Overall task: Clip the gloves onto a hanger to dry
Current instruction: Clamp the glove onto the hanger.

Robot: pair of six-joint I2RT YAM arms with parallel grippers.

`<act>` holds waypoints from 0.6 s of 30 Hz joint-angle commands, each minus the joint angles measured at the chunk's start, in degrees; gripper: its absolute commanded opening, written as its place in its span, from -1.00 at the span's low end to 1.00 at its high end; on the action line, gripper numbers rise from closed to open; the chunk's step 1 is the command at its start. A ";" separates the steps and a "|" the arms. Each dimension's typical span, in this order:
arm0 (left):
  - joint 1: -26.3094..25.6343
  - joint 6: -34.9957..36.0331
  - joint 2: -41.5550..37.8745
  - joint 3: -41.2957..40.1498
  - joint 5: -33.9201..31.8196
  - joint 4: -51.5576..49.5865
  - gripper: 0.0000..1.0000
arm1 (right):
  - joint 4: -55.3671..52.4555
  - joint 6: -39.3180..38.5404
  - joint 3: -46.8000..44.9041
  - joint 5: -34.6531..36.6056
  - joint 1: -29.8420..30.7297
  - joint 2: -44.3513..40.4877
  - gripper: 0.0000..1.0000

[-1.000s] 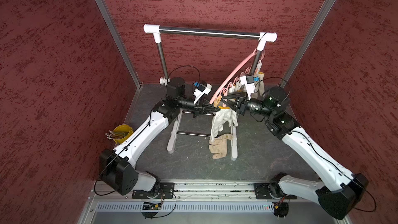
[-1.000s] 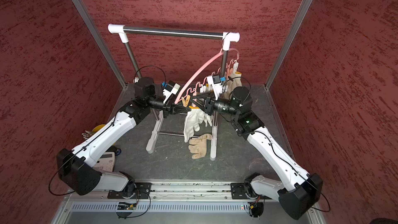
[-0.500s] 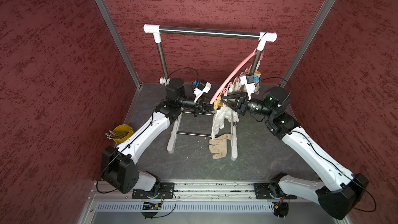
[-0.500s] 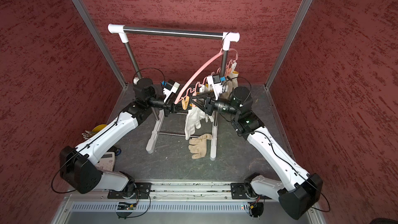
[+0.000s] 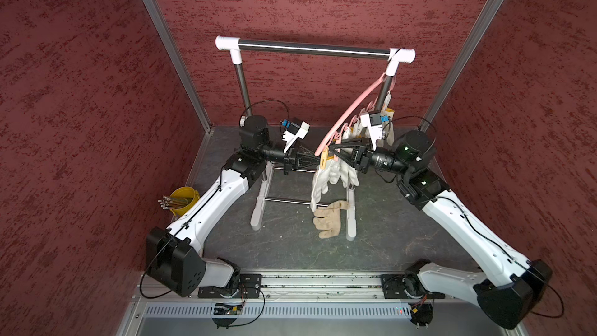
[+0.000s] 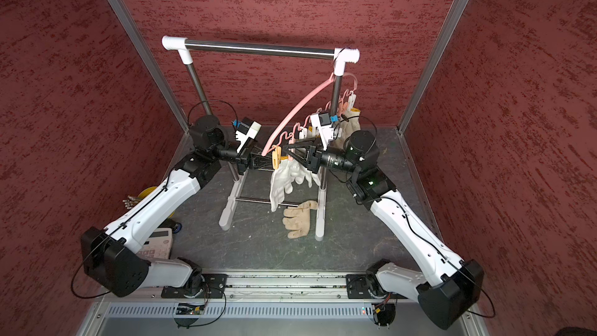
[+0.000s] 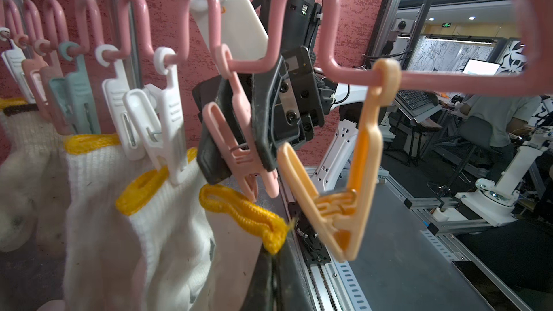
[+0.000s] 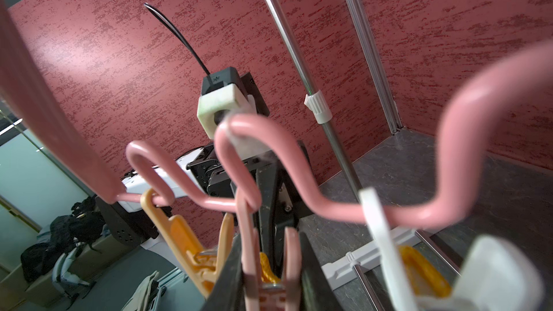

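Clamped shut, the left end effector [image 7: 273,260] holds a limp, light glove [image 7: 230,260] by its sturdier yellow cuff [image 7: 245,213] while the right end effector [image 7: 239,157] pinches a pink clip [image 7: 215,124].

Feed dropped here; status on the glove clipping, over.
Left end effector shut on glove cuff. Right end effector squeezing pink clip, cuff just beneath. Orange clip dangling close beside.

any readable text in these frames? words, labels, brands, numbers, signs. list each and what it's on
No text can be read in any view.
White print on the right arm's black wrist ring: too small to read.
Key markings on the white keypad: too small to read.
Green ceiling sign in the room behind: blurred.
Small mark on the black camera module: a logo, no legible letters.
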 commanded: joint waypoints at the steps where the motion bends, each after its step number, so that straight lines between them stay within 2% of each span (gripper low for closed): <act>1: 0.19 -0.78 -0.30 1.85 1.61 0.74 -1.00 | 4.86 1.06 -0.05 1.64 -1.15 -0.32 -0.83; 11: -0.51 2.74 -0.12 2.84 4.90 -5.35 -1.00 | 7.01 1.94 0.55 1.72 -1.42 0.72 -0.83; 18: -1.10 2.68 0.97 3.30 5.23 -4.94 -1.00 | 7.37 2.26 0.78 1.30 -1.42 1.27 -0.83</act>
